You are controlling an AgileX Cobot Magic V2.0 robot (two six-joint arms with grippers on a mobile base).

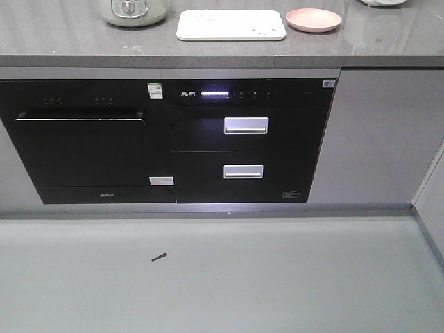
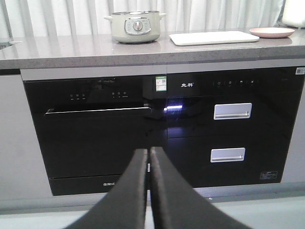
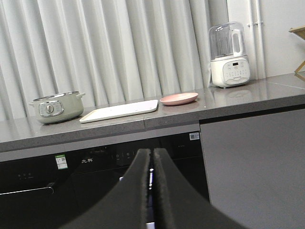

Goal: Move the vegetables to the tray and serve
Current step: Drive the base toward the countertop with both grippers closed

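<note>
Both matte black, pressed together, left end effector (image 2: pixel 148 151), right end effector (image 3: pixel 151 152), rounded cream tray (image 1: pixel 222 26)

A kitchen: grey stone countertop (image 1: pixel 69 41) over built-in black appliances (image 1: pixel 243 139), with an electric pot (image 2: pixel 136 26) and blender (image 3: pixel 228 55)

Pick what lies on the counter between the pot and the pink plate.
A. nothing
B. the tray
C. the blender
B: the tray lies between the pot and the pink plate.
</note>
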